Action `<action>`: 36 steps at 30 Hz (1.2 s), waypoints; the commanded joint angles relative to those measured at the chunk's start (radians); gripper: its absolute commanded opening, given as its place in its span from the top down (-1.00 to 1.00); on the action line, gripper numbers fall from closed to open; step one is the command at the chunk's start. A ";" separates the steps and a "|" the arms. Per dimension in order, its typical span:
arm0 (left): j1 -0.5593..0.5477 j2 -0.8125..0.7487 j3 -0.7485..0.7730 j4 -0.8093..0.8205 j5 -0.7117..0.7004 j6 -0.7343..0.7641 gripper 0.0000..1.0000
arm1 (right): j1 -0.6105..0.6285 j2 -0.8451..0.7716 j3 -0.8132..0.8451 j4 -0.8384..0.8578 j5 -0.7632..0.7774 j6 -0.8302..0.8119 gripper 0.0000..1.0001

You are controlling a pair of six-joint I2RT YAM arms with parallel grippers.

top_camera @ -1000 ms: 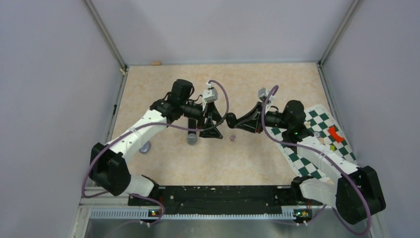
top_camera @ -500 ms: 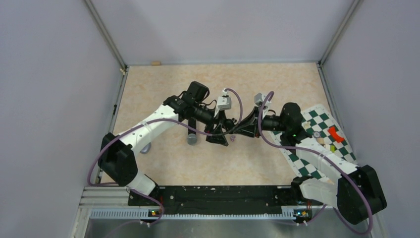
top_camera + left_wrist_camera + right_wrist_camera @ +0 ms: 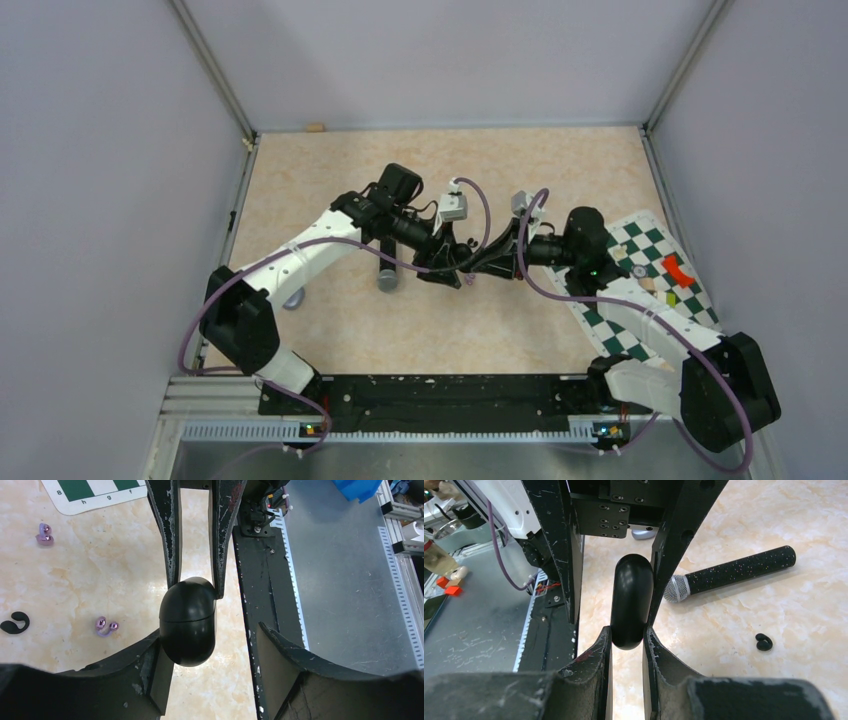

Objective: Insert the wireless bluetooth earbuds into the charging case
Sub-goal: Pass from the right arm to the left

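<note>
The charging case (image 3: 631, 602) is a closed, glossy black egg shape held above the table with my right gripper (image 3: 627, 632) shut on it. My left gripper (image 3: 210, 640) faces it from the other side, open. One of its fingers (image 3: 150, 665) touches the case (image 3: 187, 622), while the other stands well apart. The two grippers meet at mid-table (image 3: 470, 262). Loose earbuds lie on the table: a purple one (image 3: 106, 626), another purple one (image 3: 44, 534) and a black curled one (image 3: 15, 623). A black earbud (image 3: 764, 642) also shows in the right wrist view.
A black speckled microphone (image 3: 729, 572) lies on the table left of the grippers (image 3: 387, 278). A green-and-white chessboard mat (image 3: 640, 290) with small coloured pieces lies at the right. A small grey object (image 3: 292, 298) sits at the left, and the black base rail (image 3: 260, 580) runs along the near edge.
My left arm has swung right to meet the right gripper, and its jaws have narrowed around the case. The right gripper has kept its hold and barely moved.
</note>
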 commanded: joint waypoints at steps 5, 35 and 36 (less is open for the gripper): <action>-0.001 -0.017 0.032 0.043 0.000 -0.043 -0.19 | 0.016 0.006 -0.008 0.023 0.013 -0.039 0.89; -0.001 0.001 0.027 0.072 -0.042 -0.085 -0.25 | 0.030 -0.013 -0.013 0.028 0.034 -0.053 0.89; 0.000 0.001 0.028 0.071 -0.043 -0.086 -0.24 | 0.029 -0.015 -0.012 0.028 0.034 -0.055 0.90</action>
